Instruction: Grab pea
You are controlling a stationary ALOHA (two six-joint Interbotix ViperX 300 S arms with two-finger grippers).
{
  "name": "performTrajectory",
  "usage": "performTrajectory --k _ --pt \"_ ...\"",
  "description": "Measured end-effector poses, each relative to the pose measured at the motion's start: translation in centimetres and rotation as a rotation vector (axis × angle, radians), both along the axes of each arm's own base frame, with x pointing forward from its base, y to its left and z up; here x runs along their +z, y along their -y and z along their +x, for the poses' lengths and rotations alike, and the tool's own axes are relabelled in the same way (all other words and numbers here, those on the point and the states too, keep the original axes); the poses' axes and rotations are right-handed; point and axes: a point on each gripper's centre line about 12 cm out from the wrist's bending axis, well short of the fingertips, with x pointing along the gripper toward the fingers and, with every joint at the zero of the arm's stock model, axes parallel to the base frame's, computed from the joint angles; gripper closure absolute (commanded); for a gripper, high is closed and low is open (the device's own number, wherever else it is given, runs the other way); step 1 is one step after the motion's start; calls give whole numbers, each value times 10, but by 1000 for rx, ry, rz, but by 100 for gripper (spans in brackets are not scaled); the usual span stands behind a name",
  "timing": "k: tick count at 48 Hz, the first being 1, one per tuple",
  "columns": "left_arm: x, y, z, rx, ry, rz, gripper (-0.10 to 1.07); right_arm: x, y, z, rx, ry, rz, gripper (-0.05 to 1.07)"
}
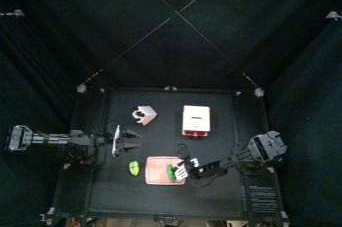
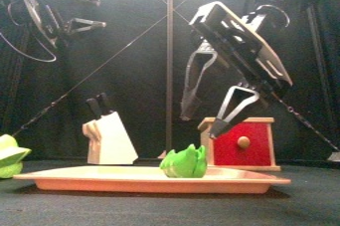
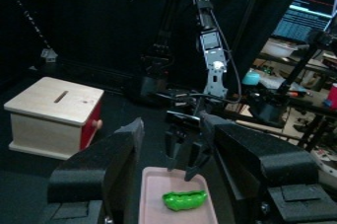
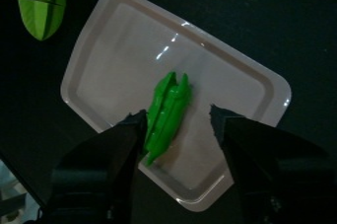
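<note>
Right tool (image 4: 175,129) hung released, jaws spread straddling pea (image 4: 168,115) on pink tray (image 4: 112,50), apparently lined up for grasp; left tool (image 3: 178,164) likewise released.

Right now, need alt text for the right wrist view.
A green pea pod lies on a pink tray, directly between the right gripper's open jaws, which hang above it without touching. A brighter yellow-green item sits off the tray on the black table.
</note>
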Motion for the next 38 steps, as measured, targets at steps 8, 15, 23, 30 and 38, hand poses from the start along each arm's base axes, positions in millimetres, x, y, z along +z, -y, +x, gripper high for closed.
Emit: performTrajectory --k 8,15,23,30,38 --pt "0 0 0 2 -2 1 11 -7 -4 12 -13 -11 11 5" --pt "0 0 0 2 -2 1 11 -15 -6 20 -30 -25 14 5" --pt "-1 -1 -1 3 -2 1 11 -17 -3 24 -84 -52 -12 5" --pt "-3 -2 -1 11 -8 1 11 -13 0 25 -139 -81 -62 5" --pt "-2 -4 -1 19 -6 -2 11 -11 -6 33 -110 -100 -74 5"
